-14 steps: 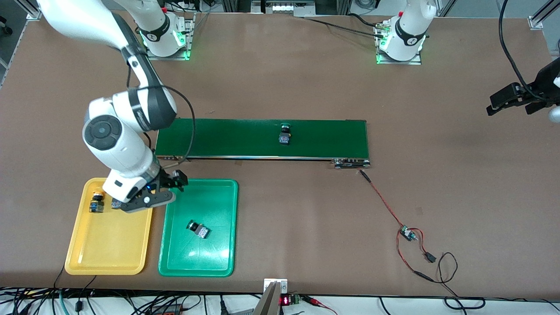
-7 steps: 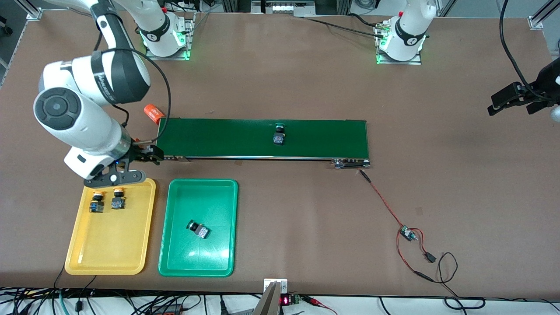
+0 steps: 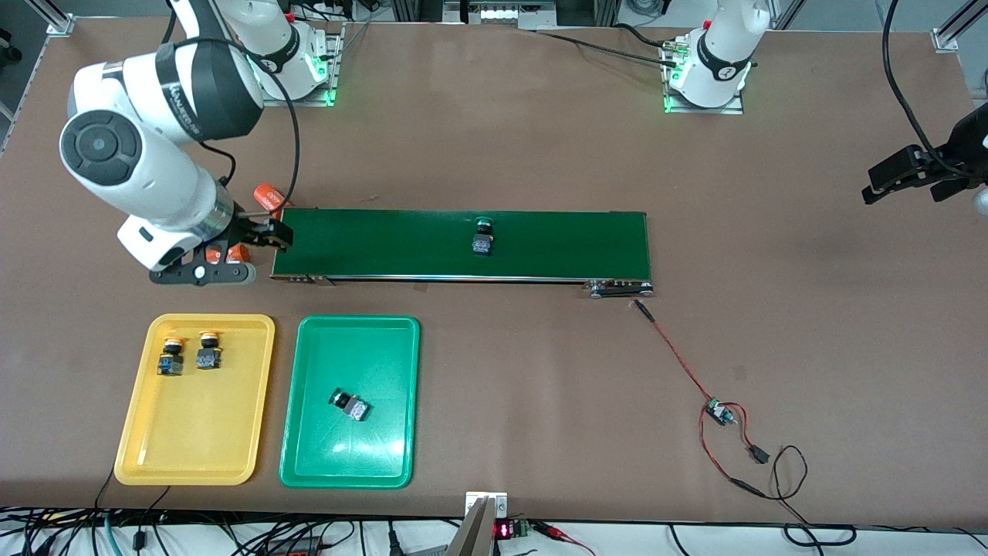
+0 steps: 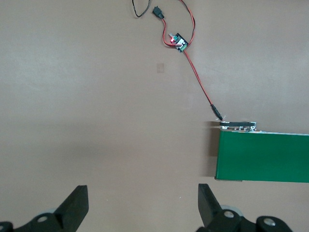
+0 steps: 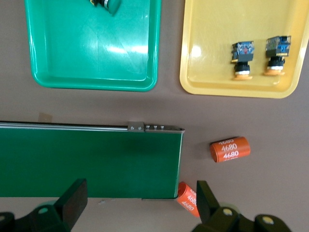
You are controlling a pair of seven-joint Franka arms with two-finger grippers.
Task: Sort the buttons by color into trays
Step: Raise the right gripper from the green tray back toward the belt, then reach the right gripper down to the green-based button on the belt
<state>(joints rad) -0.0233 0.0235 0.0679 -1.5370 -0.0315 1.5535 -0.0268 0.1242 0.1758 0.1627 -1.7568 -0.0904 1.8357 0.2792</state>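
Note:
Two yellow-capped buttons [image 3: 170, 355] [image 3: 208, 351] stand side by side in the yellow tray [image 3: 193, 440]; the right wrist view shows them too [image 5: 242, 58] [image 5: 276, 54]. One green button [image 3: 349, 404] lies in the green tray [image 3: 347, 463]. Another green button [image 3: 482, 235] rides on the conveyor belt. My right gripper [image 3: 235, 255] [image 5: 141, 195] hangs open and empty over the belt's end at the right arm's end of the table. My left gripper [image 3: 918, 174] [image 4: 142, 200] waits open over bare table at the left arm's end.
The long dark green conveyor [image 3: 463, 243] [image 5: 91, 159] [image 4: 263, 157] crosses the table's middle. Two orange "4680" cylinders [image 5: 230, 149] [image 5: 188, 198] lie by its end, under my right gripper. A red wire with a small board [image 3: 718, 411] [image 4: 178, 42] trails from the conveyor's other end.
My right gripper has pulled away from the yellow tray to the belt's end, uncovering the second yellow button. The green button on the belt has drifted toward the right arm's end.

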